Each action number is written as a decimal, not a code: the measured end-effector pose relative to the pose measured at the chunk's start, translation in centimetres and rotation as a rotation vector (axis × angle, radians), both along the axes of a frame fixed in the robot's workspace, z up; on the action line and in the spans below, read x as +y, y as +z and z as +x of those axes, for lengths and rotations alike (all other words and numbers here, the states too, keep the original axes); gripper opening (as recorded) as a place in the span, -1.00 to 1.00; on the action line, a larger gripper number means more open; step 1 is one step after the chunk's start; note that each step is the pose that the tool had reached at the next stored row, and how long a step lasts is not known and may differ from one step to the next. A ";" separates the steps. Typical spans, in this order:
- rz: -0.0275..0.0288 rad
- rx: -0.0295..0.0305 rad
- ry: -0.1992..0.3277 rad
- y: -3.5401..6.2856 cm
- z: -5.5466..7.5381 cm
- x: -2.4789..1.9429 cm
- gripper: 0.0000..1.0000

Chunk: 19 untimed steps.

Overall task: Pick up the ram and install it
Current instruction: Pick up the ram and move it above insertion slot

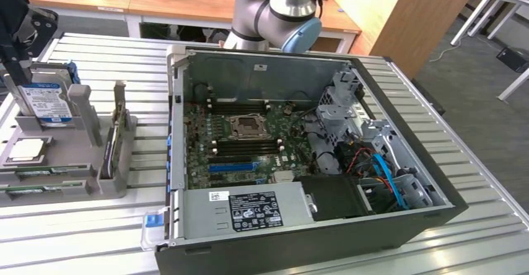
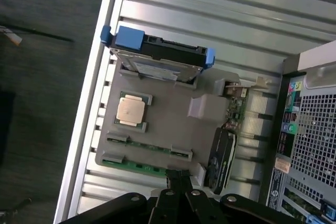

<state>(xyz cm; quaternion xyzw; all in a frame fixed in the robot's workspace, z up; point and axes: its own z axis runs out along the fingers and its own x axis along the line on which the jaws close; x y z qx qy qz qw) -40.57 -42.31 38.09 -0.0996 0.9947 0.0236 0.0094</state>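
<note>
Two green ram sticks (image 2: 143, 145) (image 2: 131, 164) stand on edge side by side in the grey holder (image 2: 168, 124). In the exterior view they show as green strips (image 1: 37, 174) at that holder's near end. My gripper (image 2: 176, 176) hangs above the holder, close to the outer stick's edge, with its black fingers drawn together and nothing between them. It appears in the exterior view as a dark shape (image 1: 17, 61) at the far left, over the hard drive. The open computer case (image 1: 413, 219) lies in the middle with its motherboard (image 1: 240, 145) exposed.
The holder also carries a hard drive with a blue-and-white label (image 1: 41, 101), a silver processor (image 2: 130, 110) and an upright black card (image 2: 223, 153). The arm's base (image 1: 277, 15) stands behind the case. A power supply (image 1: 248, 210) and cables fill the case's near side.
</note>
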 end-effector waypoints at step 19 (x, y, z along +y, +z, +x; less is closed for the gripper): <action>0.0000 0.0000 0.335 -0.01 0.0 0.00 -0.80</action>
